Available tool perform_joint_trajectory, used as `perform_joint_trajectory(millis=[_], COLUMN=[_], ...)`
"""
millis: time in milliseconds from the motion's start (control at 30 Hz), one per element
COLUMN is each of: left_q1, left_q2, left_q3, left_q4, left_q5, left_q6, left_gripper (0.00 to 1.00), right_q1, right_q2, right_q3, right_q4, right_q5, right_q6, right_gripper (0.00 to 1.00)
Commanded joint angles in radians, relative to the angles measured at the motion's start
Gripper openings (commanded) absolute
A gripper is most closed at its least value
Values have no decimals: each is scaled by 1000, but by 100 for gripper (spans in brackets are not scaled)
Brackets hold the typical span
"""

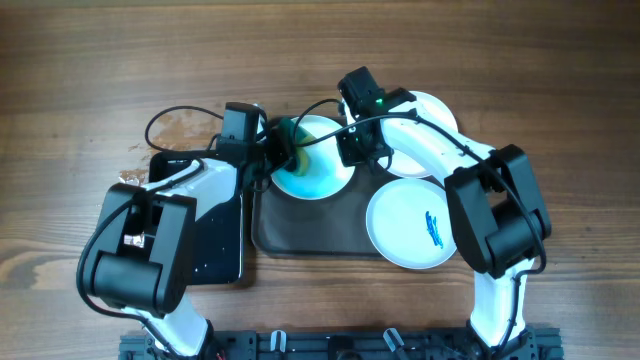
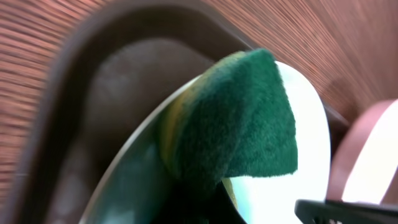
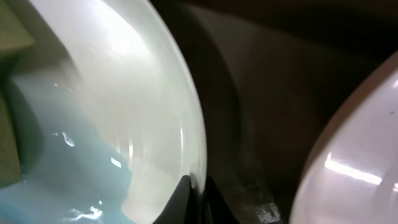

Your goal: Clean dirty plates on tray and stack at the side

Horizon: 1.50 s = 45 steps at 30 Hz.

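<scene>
green scouring sponge (image 2: pixel 242 118), with a yellow layer under its green pad, fills the left wrist view. left fingers (image 1: pixel 270 152) are clamped on it and press its folded pad against the face of a tilted white round plate (image 1: pixel 318 165). that plate is raised over the far left part of a large dark grey-brown rectangular tray (image 1: pixel 310 228) with rounded corners and a raised rim, which rests on a wooden worktop (image 1: pixel 80 90). a wet blue-green smear covers the near part of the plate face. right fingers (image 3: pixel 182 200) are closed on the plate's rim, on the side toward the tray's middle. second white round plate (image 1: pixel 400 225), bearing a blue ink scribble, lies flat on the tray's right end and overhangs its rim. third white round plate (image 1: pixel 440 112) lies on the tray's far right corner and overhangs its rim, partly hidden by the right arm. glossy black rectangular tray (image 1: pixel 222 240) lies just beside the large tray's left edge, under the left arm.
</scene>
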Motion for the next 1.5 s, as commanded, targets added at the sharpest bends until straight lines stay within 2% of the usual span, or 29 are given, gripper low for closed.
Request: perform_joint_trajectory(millis=[0,100,233,433,667,733,933,1033,1133,1200,1400,1467], left_q1=[-41,-96,-166,-131,16,39,43,43,40,14,-62,-62], left_q2=[36,36,38,40,40,39,37,30,-26,-109,-351,-422], left_q3=[-5,-4,-4,-4,-4,-4,-3,-3,-3,-3,-3,-3], left_q4=[46,87,127,124,116,86,-156,-198,-218,-219,-245,-312], left_q5=[188,310,321,135,47,22,-114,-116,-111,-100,-109,-177], left_q6=[-19,-20,-79,-101,-97,-95,-9,5,19,60,60,60], left_gripper=[4,4,4,4,4,4,4,4,4,4,4,4], right_q1=[-5,-5,-5,-5,-5,-5,-5,-5,-5,-5,-6,-5], right_q2=[21,21,21,21,21,21,21,21,21,21,21,21], right_q3=[-13,-13,-12,-13,-13,-13,-12,-12,-13,-12,-13,-13], right_q4=[-5,0,-1,-5,-14,-16,-24,-25,-25,-27,-27,-19], right_q5=[79,79,79,79,79,79,79,79,74,64,64,50], right_q6=[-44,-43,-43,-43,-43,-43,-44,-43,-43,-43,-47,-63], right_gripper=[4,4,4,4,4,4,4,4,4,4,4,4])
